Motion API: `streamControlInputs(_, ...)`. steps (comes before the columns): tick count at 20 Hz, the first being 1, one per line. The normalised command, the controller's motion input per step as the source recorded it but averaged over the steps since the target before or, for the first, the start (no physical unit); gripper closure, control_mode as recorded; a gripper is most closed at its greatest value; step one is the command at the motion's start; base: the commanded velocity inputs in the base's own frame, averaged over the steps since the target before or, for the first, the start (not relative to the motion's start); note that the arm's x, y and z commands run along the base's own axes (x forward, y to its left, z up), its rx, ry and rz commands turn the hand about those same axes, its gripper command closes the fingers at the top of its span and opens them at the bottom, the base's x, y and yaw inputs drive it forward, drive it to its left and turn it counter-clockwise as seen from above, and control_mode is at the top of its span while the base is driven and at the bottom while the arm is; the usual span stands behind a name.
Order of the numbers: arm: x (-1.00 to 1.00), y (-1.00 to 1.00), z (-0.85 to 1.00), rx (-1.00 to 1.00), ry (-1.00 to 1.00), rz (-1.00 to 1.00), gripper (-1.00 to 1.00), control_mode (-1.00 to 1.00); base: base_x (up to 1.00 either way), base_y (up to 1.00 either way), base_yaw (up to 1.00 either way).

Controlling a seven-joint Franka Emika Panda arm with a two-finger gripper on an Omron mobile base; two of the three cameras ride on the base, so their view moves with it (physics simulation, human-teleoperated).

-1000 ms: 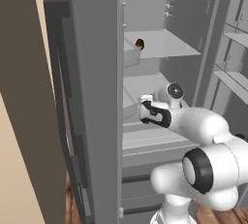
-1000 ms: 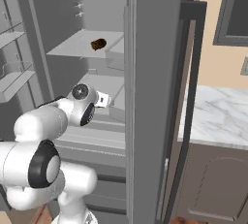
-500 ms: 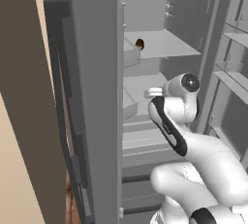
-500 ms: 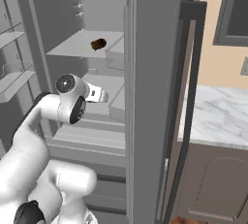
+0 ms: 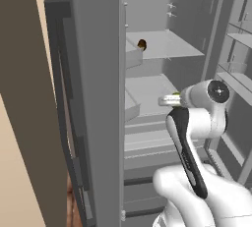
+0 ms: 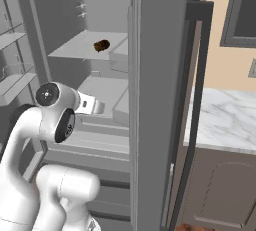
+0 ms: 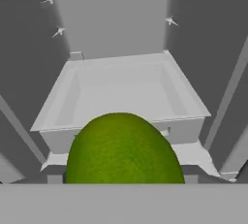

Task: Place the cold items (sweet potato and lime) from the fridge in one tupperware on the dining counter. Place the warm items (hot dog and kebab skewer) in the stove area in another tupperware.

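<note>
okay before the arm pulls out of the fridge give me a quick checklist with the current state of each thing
1. Lime at the gripper: ok, it sits right at the hand camera, close in front of the drawer behind.
2. Grip firm on the lime: cannot tell, the fingers are hidden behind the fruit.
3. Fridge door open for the exit: ok, the interior is exposed in both base views.
4. Sweet potato left for later: ok, it lies on the upper shelf, apart from the arm.
5. Drawer clear of the hand: ok, it lies beyond the lime.
6. Tupperware ready on the counter: cannot tell.
</note>
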Motion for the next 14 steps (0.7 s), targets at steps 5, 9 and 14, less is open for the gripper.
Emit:
streamControlInputs(5,-0.87,-0.1,0.43,0.0,0.0,0.0,1.0,-1.0,0.0,0.0,0.0)
streamControlInputs(9,-0.79,0.0,0.32,0.0,0.0,-0.02,1.0,-1.0,0.0,0.0,0.0)
streamControlInputs(14,-0.72,0.0,0.27,0.0,0.0,-0.04,1.0,-1.0,0.0,0.0,0.0)
